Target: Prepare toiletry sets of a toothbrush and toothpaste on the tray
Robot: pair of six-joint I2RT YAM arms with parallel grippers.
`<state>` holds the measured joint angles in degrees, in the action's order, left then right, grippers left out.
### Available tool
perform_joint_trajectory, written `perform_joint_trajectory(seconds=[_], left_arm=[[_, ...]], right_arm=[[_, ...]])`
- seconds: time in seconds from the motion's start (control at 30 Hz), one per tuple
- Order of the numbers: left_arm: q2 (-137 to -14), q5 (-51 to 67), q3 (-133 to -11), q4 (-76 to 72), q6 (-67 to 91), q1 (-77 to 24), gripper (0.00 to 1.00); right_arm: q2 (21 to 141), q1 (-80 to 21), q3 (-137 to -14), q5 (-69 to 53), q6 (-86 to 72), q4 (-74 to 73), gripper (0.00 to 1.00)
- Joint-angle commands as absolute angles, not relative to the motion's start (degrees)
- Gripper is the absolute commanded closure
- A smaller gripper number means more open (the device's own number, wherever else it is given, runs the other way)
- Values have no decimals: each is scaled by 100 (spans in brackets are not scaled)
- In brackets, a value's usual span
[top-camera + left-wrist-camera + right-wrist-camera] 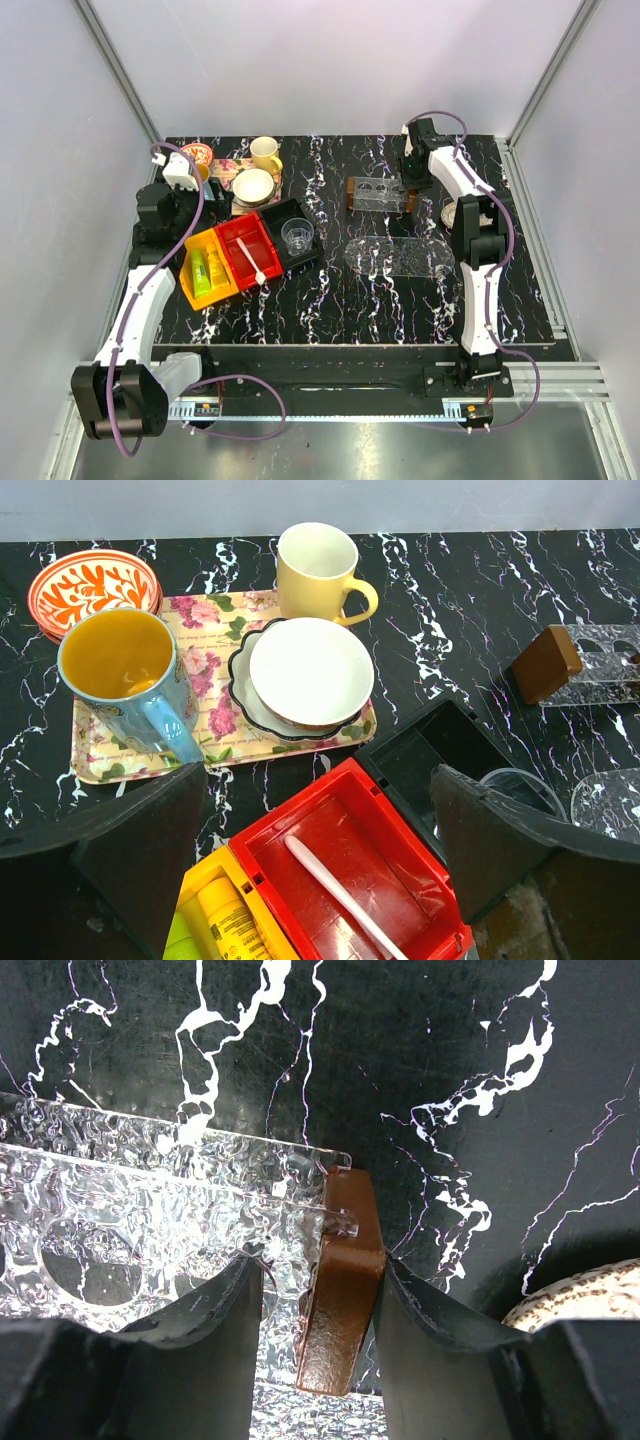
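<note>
- Two risks: the right gripper (320, 1265) straddles the rack's (378, 194) brown end, its fingers narrow, and I cannot tell whether it has a hold; a slip could knock the clear tray (400, 256) lying just nearer.
- The left gripper (315, 830), fingers wide, hovers by the blue mug, not yet over the toothbrush (340, 890) in the red bin (400, 880); the brush may roll aside.
- Pale walls (320, 60); glossy black marbled table (330, 300).

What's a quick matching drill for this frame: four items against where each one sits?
Items:
1. toothbrush
2. toothpaste tubes
3. clear cup
4. yellow mug

Places:
A. floral tray
B. black bin
C. red bin
D. yellow bin

Pairs: 1-C, 2-D, 3-B, 4-A
</note>
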<state>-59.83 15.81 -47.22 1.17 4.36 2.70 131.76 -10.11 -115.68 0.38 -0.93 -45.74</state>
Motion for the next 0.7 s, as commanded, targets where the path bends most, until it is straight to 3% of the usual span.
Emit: perform_joint_trajectory(seconds=[0.0, 0.3, 0.67], left_arm=[[-5871, 1626, -4781, -114, 395, 264, 1], [-5854, 1652, -4772, -97, 404, 264, 1], [-5757, 1626, -4737, -114, 404, 255, 1]], right_arm=[[12745, -1011, -11672, 9, -35, -4649, 83], [12262, -914, -11417, -185, -105, -4808, 99], [11233, -897, -10205, -387, -360, -4545, 100]])
